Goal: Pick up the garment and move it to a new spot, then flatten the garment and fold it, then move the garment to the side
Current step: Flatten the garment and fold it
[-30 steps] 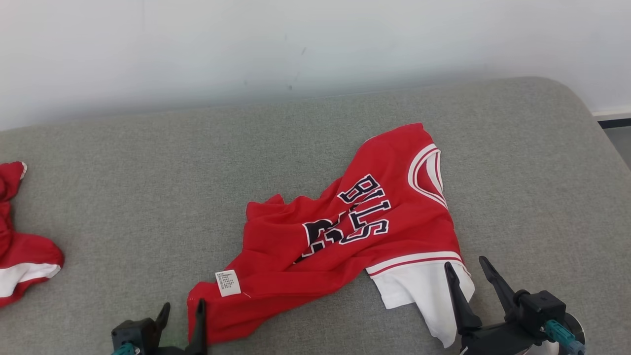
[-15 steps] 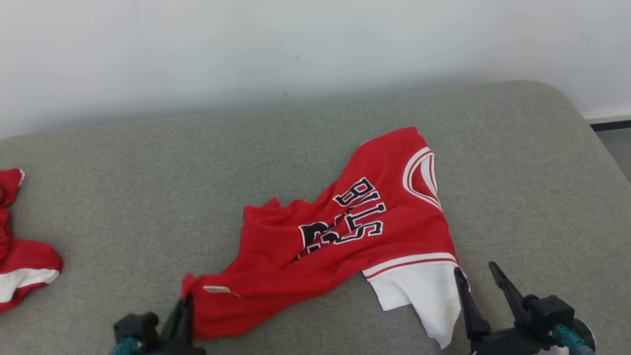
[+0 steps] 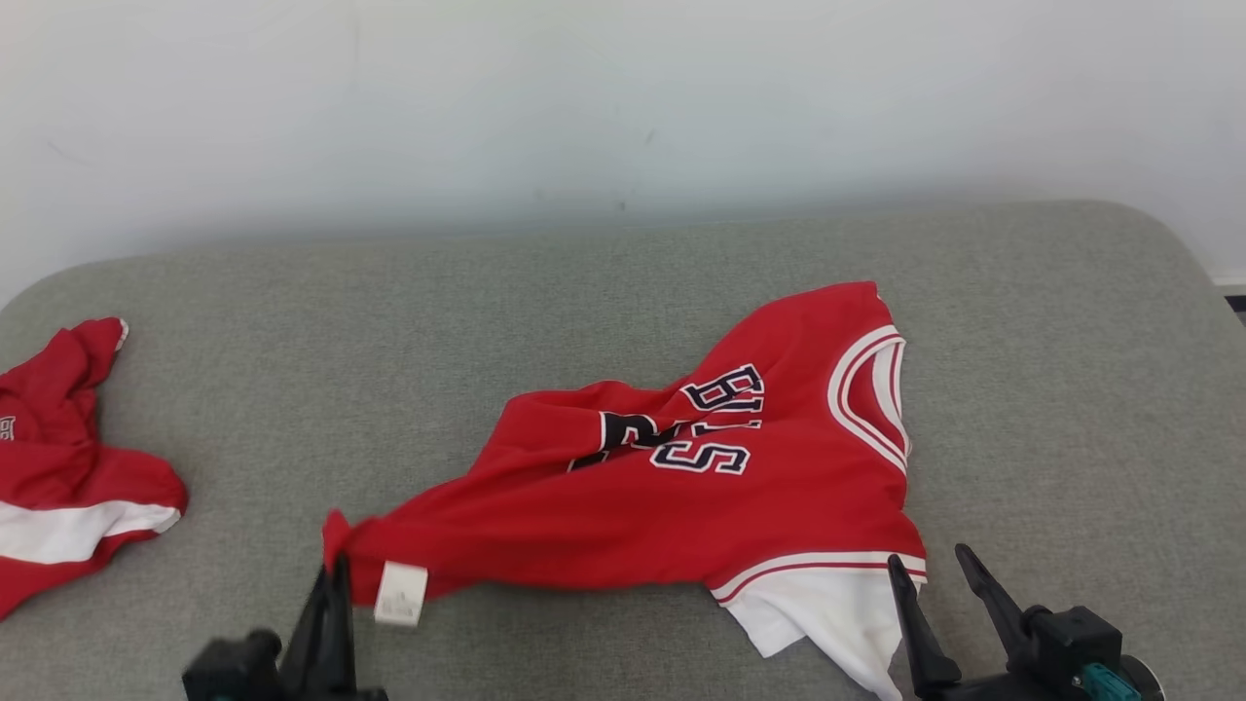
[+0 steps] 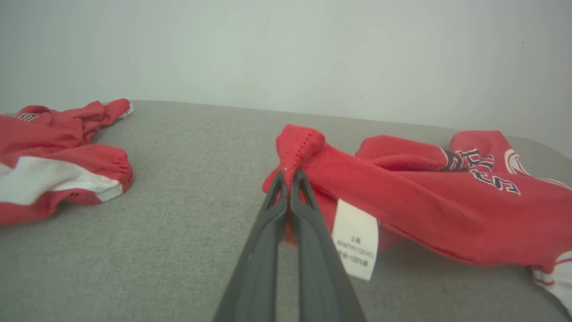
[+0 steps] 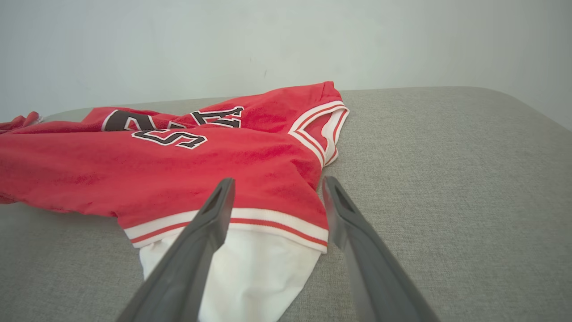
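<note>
At the far left of the head view we see another red piece of clothing [image 3: 68, 487] with a white band. It lies crumpled at the edge of the grey cushion [image 3: 292, 341], well apart from the task's thing.

Next, at the lower left, our left gripper [image 3: 331, 574] has its two fingers pressed together on the left corner of the garment [image 3: 681, 497]. In the left wrist view a small fold of red cloth stands above the tips. A white label [image 3: 400, 594] hangs from the hem just beside the fingers.

The garment is a red jersey with dark letters edged in white. It lies on the cushion from the middle towards the right. Its long axis goes across the head view, from the pinched corner at the lower left up to the white-trimmed opening [image 3: 871, 389] at the upper right. The narrow end points to the left. A white sleeve part [image 3: 827, 623] sticks out at the lower right.

There our right gripper [image 3: 925, 557] has its fingers spread wide and holds nothing. One finger is over the white sleeve part, the other over bare cushion.

The cushion is of grey woven fabric with rounded corners. Behind it stands a plain pale wall [image 3: 623, 97].
</note>
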Motion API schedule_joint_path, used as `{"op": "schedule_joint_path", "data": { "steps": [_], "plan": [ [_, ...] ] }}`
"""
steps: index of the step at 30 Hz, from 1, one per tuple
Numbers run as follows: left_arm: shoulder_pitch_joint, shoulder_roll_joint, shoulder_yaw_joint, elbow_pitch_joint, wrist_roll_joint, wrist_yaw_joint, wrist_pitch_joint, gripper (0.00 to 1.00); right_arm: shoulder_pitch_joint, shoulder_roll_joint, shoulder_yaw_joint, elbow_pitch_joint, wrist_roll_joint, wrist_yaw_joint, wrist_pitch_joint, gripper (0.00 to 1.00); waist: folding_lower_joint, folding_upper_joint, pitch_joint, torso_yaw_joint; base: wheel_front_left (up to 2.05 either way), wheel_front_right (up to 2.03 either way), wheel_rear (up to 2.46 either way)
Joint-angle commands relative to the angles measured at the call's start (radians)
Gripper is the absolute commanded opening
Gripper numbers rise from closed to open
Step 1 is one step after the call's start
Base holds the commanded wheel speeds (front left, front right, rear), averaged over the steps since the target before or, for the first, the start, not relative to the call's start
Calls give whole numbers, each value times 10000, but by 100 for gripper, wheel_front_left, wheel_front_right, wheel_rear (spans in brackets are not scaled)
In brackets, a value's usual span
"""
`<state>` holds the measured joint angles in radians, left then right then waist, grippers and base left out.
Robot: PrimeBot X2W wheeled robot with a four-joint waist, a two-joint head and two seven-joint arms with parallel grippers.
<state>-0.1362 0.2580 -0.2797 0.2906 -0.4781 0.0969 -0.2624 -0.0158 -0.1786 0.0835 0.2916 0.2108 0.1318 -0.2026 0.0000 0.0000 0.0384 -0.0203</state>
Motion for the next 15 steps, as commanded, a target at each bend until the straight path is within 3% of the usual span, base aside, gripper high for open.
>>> {"op": "schedule_joint_path", "data": {
  "steps": [1, 5, 6, 15],
  "plan": [
    [481, -123, 48, -66, -73, -35, -31, 0, 158, 30, -31, -3, 55, -23, 1, 100, 0, 0, -7, 109, 0, 0, 0],
    [1178, -470, 26, 189, -197, -100, -33, 0, 364, -21, -201, 29, 128, -23, 58, 100, 0, 0, -5, 276, 0, 0, 0],
    [1305, -637, 123, 290, -184, -151, -33, 100, 475, -61, -271, 20, 160, -23, 69, 100, 0, 0, 3, 358, 0, 0, 0],
    [1678, -1081, 1129, -245, 360, -357, -33, 100, 908, -30, -594, -174, 143, -23, 204, 100, 0, 0, -116, 524, 0, 0, 0]
  ]
}}
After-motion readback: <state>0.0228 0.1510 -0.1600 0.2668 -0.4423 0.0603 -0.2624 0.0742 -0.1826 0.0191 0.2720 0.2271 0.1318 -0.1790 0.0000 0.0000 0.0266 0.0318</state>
